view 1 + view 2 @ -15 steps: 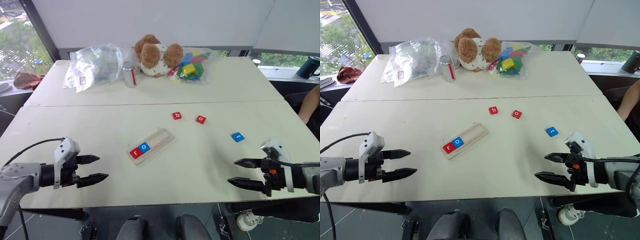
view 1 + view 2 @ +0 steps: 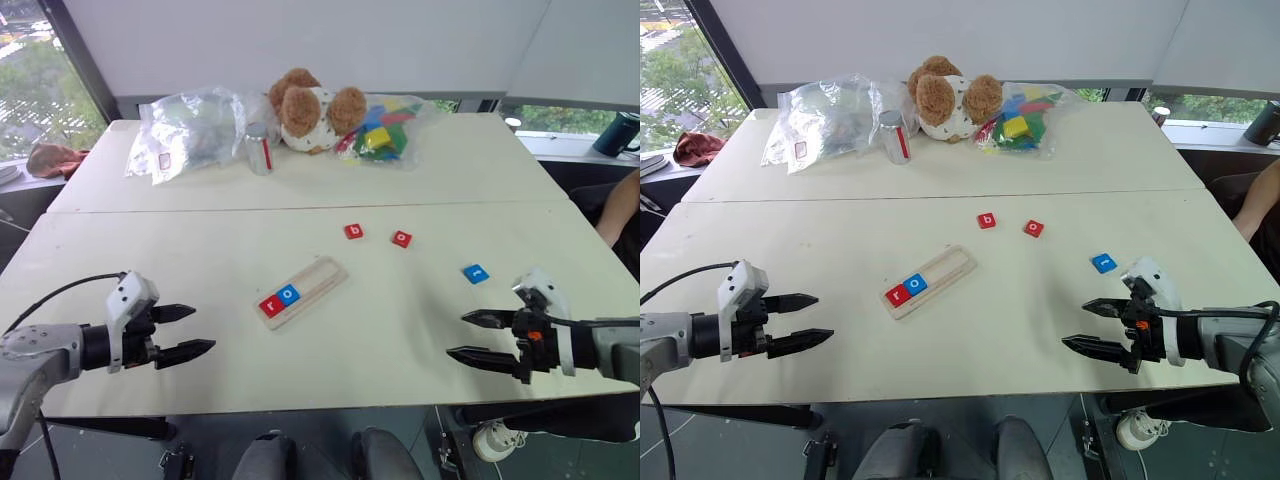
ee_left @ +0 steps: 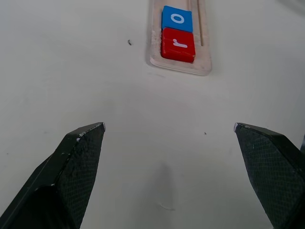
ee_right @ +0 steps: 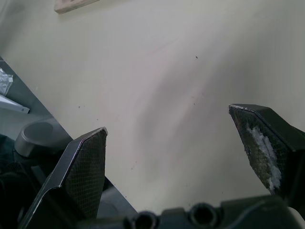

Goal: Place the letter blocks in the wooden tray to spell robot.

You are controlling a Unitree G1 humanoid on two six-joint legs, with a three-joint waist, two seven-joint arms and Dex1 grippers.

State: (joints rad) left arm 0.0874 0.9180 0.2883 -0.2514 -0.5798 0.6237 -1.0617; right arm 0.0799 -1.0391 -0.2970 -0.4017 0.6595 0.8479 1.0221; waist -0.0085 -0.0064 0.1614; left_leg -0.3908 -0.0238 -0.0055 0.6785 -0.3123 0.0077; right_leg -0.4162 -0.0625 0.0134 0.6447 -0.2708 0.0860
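Left eye view: wooden tray (image 2: 303, 291) mid-table, bare tabletop (image 2: 400, 330) surrounding it.

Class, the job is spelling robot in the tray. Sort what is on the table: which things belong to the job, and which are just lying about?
Job: wooden tray holding red r tile and blue o tile; loose red b tile, red o tile, blue t tile.

Lying about: teddy bear, bagged coloured blocks, clear plastic bag, small can.
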